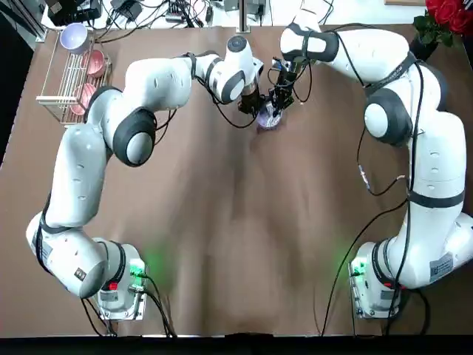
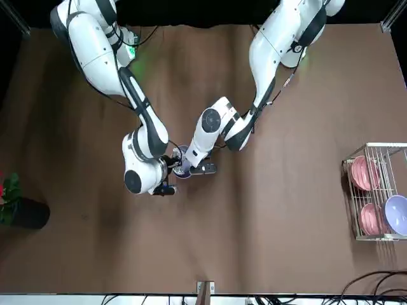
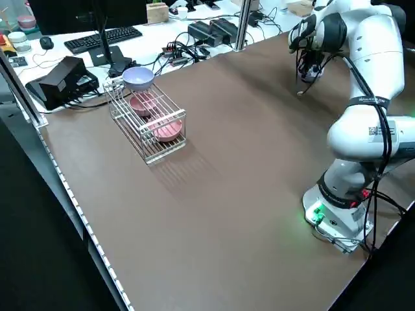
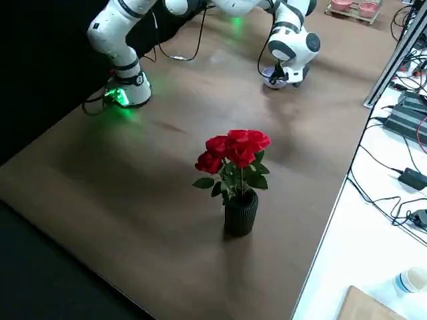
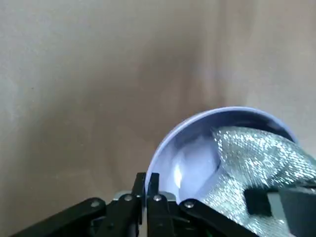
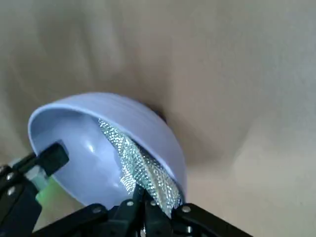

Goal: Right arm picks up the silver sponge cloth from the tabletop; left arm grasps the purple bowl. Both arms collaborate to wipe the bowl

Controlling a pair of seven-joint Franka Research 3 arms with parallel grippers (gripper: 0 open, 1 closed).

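Observation:
The purple bowl (image 1: pixel 267 120) is at the far middle of the table, tilted, between both grippers. My left gripper (image 1: pixel 251 105) is shut on the bowl's rim; in the left wrist view its fingertips (image 5: pixel 148 185) pinch the rim of the purple bowl (image 5: pixel 192 148). The silver sponge cloth (image 5: pixel 256 158) lies inside the bowl against its pale inner wall. My right gripper (image 1: pixel 281 100) reaches in from the right, shut on the silver sponge cloth (image 6: pixel 143 170). In the right wrist view the cloth runs down inside the bowl to the right gripper (image 6: pixel 143 202).
A wire rack (image 1: pixel 55 78) with pink bowls and a paler lilac bowl stands at the far left corner. A dark vase of red roses (image 1: pixel 443 18) sits at the far right corner. Cables and equipment lie beyond the table's far edge.

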